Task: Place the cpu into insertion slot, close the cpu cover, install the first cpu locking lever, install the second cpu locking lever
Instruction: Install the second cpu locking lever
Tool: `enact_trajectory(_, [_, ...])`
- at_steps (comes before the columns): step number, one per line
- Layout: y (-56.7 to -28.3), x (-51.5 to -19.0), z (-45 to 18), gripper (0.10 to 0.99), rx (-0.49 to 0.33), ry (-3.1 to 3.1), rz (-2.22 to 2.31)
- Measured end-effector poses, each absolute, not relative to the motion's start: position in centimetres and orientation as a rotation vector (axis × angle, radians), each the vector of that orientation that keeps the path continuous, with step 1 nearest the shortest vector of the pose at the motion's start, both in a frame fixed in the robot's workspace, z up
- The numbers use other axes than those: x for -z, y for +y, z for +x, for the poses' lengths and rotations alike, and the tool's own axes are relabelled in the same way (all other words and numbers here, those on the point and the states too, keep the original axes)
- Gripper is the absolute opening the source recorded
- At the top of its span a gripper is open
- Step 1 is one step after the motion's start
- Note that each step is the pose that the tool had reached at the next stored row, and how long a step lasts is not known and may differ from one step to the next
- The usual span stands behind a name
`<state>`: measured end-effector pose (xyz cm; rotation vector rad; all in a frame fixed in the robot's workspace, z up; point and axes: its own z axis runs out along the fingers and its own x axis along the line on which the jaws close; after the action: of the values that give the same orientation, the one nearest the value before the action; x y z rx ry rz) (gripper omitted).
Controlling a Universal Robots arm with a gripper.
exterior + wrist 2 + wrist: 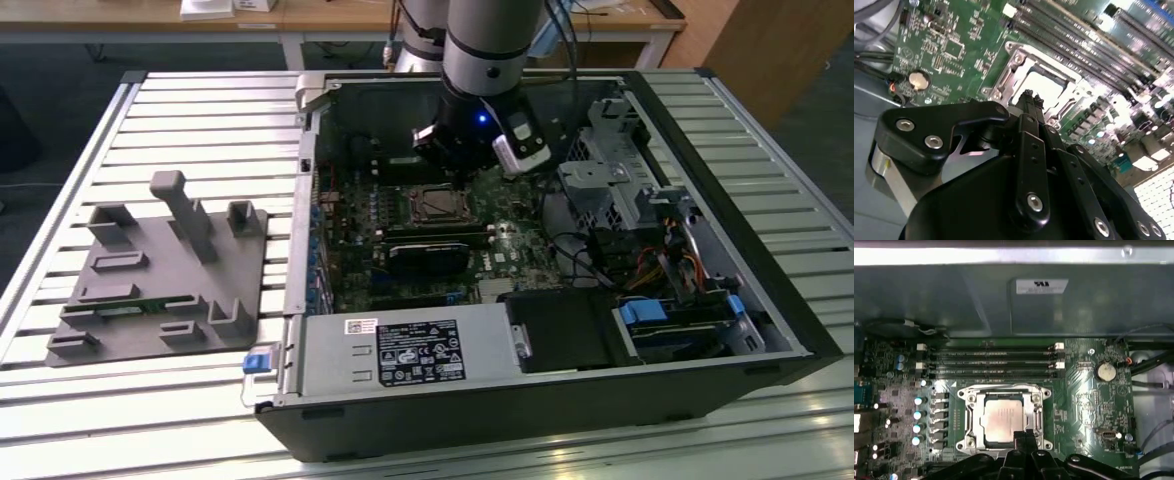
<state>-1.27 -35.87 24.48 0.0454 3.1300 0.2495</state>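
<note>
Gripper (1024, 436) tips possibly touching cpu cover (1038, 412).

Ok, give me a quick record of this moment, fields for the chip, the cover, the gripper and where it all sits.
chip: cpu lies in the insertion slot
cover: cpu cover is down, framing the chip
gripper: gripper is at the socket's edge, fingertips close together
setting: green circuit board inside an open computer case

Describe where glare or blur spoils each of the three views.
Second wrist view: glare whitens the silvery square cpu cover, and the black tool looms sharp. First wrist view: a bright strip along the case edge. Exterior view: glare on the metal table slats, small blue glow on the arm.
</note>
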Motion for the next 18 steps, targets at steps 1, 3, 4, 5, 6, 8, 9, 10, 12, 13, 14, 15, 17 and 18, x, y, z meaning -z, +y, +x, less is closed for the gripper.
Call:
enact_trajectory(1, [-36.0,-24.4,-1.3,0.106,-0.250,3.133,0.046])
enact_trajectory(3, [-36.1,-24.1,-1.2,0.106,-0.251,3.141,0.047])
enact_trajectory(4, [-36.2,-23.9,-1.2,0.106,-0.251,3.144,0.047])
enact_trajectory(5, [-36.3,-23.8,-1.2,0.106,-0.252,3.147,0.048])
enact_trajectory(6, [-36.5,-23.7,-1.2,0.106,-0.255,3.148,0.048])
enact_trajectory(8, [-37.1,-23.6,-1.2,0.106,-0.260,3.147,0.048])
enact_trajectory(9, [-37.4,-23.5,-1.2,0.106,-0.262,3.147,0.048])
enact_trajectory(10, [-37.7,-23.4,-1.2,0.106,-0.265,3.147,0.048])
enact_trajectory(12, [-38.1,-23.4,-1.2,0.106,-0.269,3.147,0.048])
enact_trajectory(13, [-38.2,-23.4,-1.2,0.106,-0.269,3.147,0.048])
enact_trajectory(14, [-38.2,-23.3,-1.2,0.106,-0.269,3.147,0.048])
enact_trajectory(15, [-38.2,-23.3,-1.2,0.106,-0.269,3.147,0.048])
enact_trajectory(17, [-38.3,-23.2,-1.4,0.106,-0.269,3.147,0.048])
enact_trajectory(18, [-38.4,-23.2,-1.6,0.106,-0.269,3.147,0.047])
